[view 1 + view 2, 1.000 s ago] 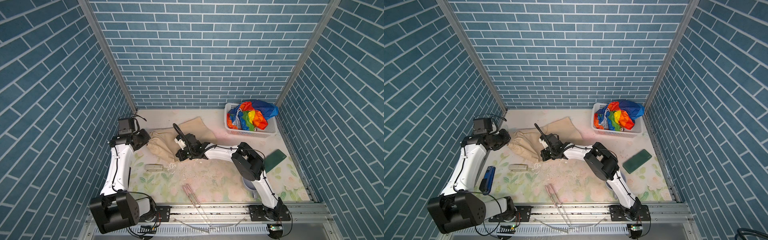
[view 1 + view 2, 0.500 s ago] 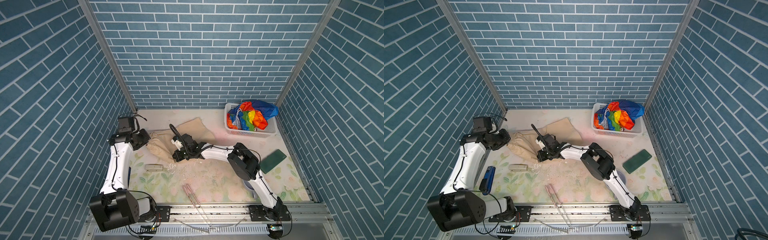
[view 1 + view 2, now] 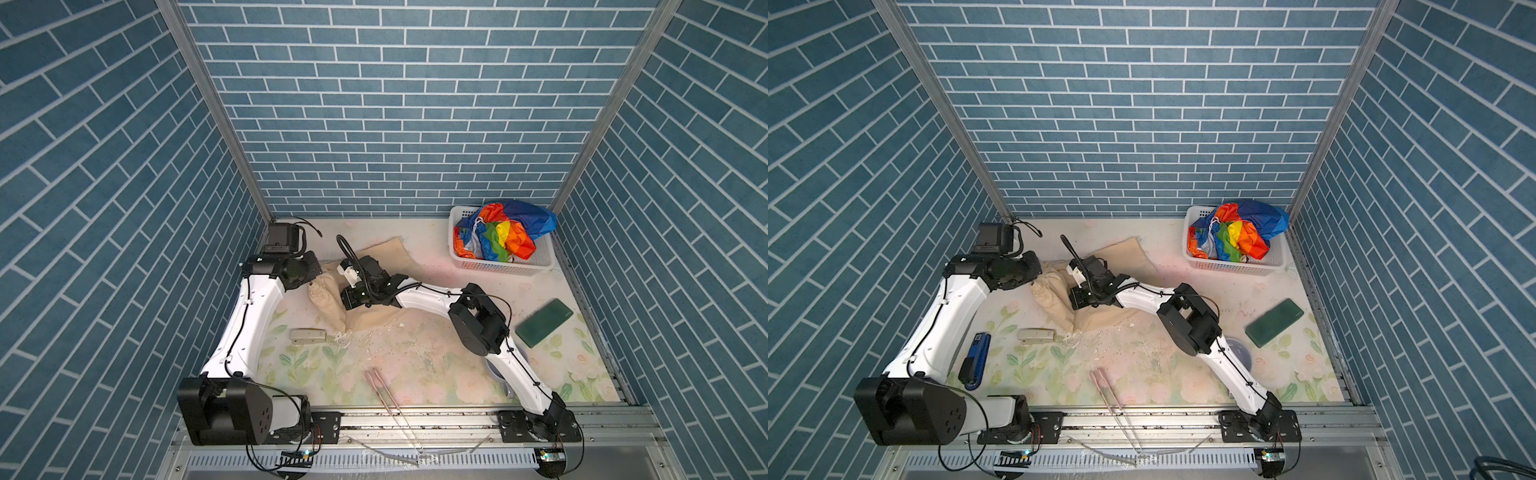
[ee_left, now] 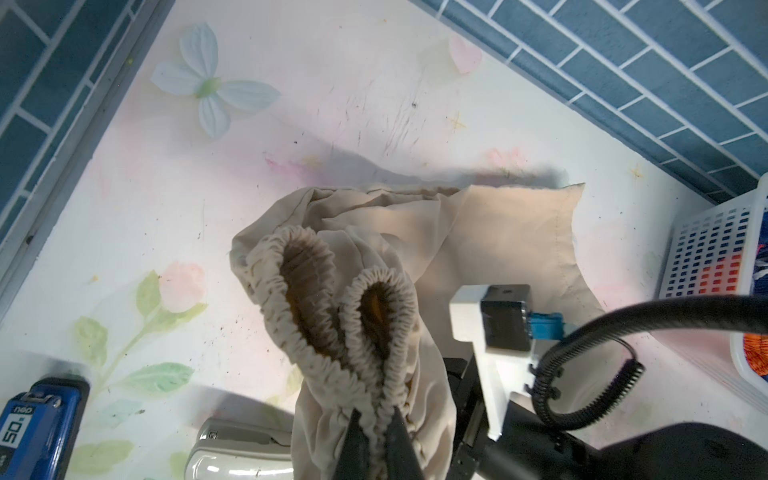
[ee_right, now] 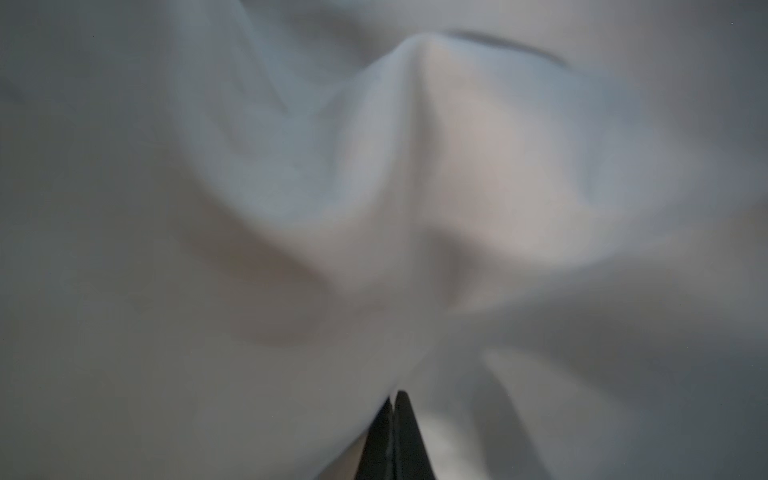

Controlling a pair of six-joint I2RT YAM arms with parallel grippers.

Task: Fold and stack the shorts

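Observation:
The beige shorts (image 3: pixel 386 253) (image 3: pixel 1121 253) lie bunched at the back middle of the table. My left gripper (image 3: pixel 312 284) (image 4: pixel 376 415) is shut on their gathered elastic waistband (image 4: pixel 316 291), which hangs in two loops. My right gripper (image 3: pixel 347 301) (image 5: pixel 392 399) is shut on the beige cloth (image 5: pixel 415 166) close beside the left one; its tips are buried in folds in both top views. The rainbow-striped shorts (image 3: pixel 503 232) (image 3: pixel 1237 232) sit crumpled in the white basket (image 3: pixel 498 268) at the back right.
A dark green flat slab (image 3: pixel 544 322) lies at the right. A beige stapler (image 3: pixel 307 334) sits just in front of the shorts, a blue stapler (image 3: pixel 976 357) by the left arm. Pink tongs (image 3: pixel 382 390) lie near the front edge. A grey bowl (image 3: pixel 1237 353) lies partly under the right arm.
My right gripper has moved left and slightly back towards the left gripper, drawing the beige cloth with it into a tighter bunch. The left arm has moved right and slightly back.

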